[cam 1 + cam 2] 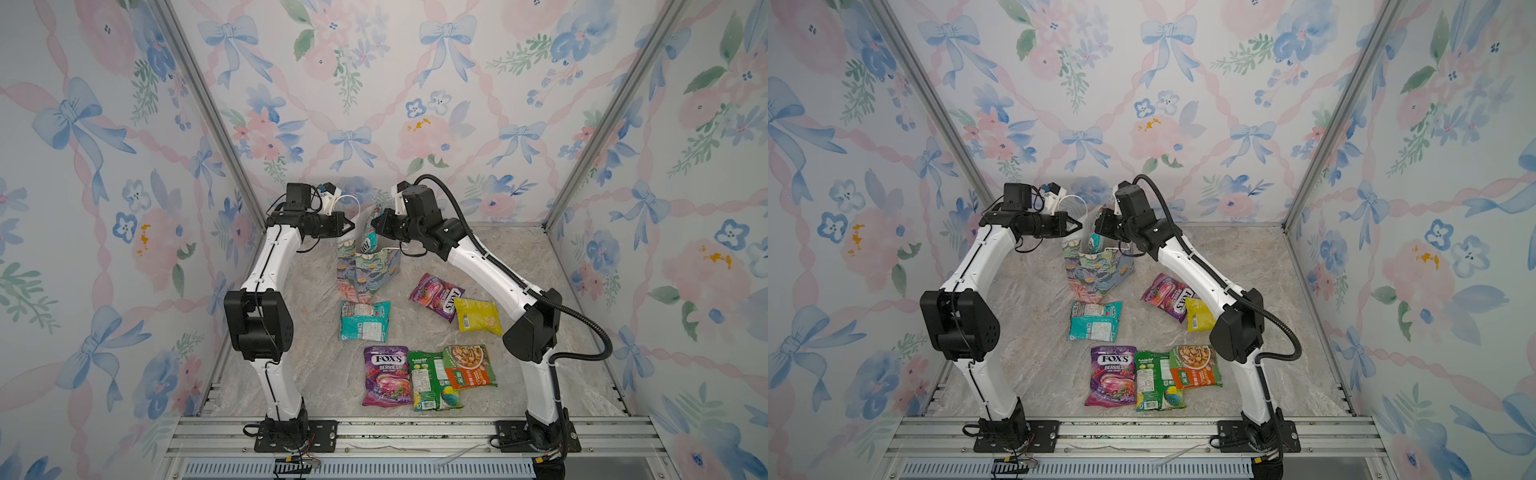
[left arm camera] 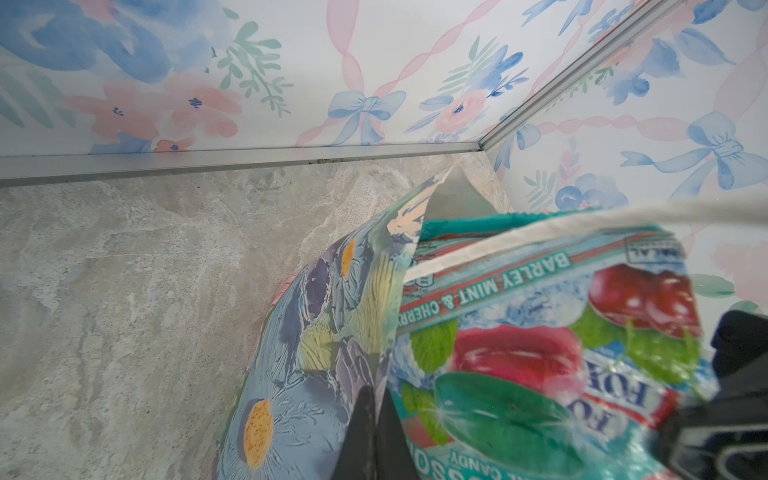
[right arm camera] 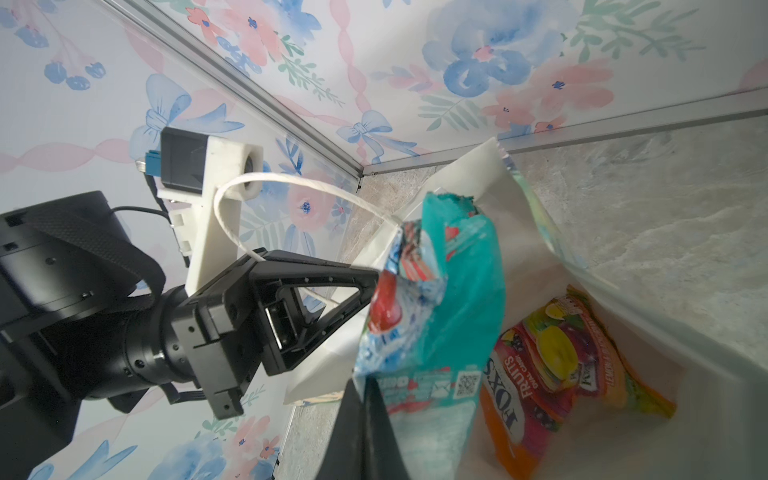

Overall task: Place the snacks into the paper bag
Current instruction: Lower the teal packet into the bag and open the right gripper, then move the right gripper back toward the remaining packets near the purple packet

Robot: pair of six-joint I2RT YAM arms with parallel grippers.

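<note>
The rim of the floral paper gift bag is pinched in the closed left gripper. A glossy teal candy packet is clamped by the right gripper, half inside the open mouth, above an orange candy packet.

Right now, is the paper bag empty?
Not empty: an orange FOX'S packet lies inside the paper bag; the right gripper holds a teal packet at its opening.

Floral wallpapered walls surround a marble floor.
</note>
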